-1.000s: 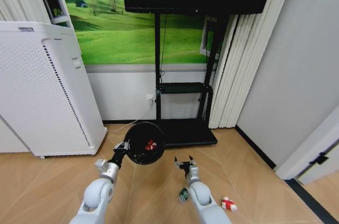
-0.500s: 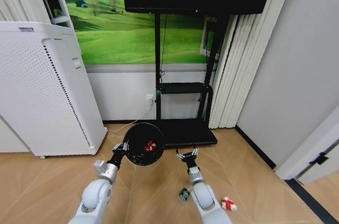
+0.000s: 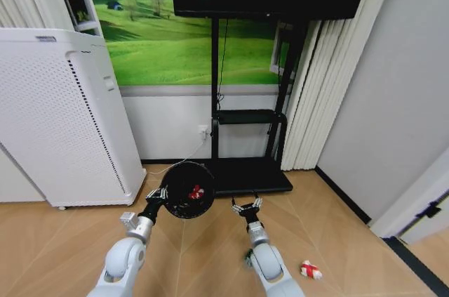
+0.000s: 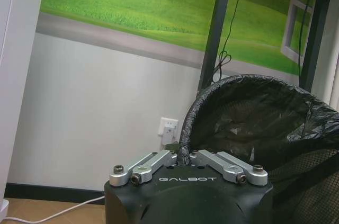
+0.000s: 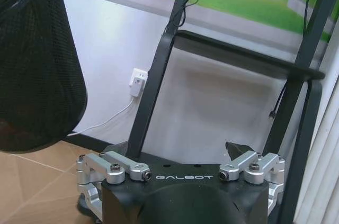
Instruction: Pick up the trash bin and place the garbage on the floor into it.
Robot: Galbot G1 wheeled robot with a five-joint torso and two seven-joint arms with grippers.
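Left gripper [image 3: 156, 196] raised above floor, jaws pinching rim of trash bin [image 3: 187, 189], mouth tilted toward camera; red scrap [image 3: 196, 191] inside. Right gripper [image 3: 246, 207] beside bin, jaws spread, empty. Red-and-white wrapper [image 3: 309, 269] and greenish bottle [image 3: 248, 258] on floor [image 3: 63, 248].

Silver-linked black claw [image 5: 183, 156], "GALBOT" lettering

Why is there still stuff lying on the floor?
Two bits of litter lie on the wooden floor by the right arm: a red-and-white wrapper and a small greenish bottle. A red scrap already sits inside the trash bin, which the left gripper holds up by its rim. The right gripper is open, empty.
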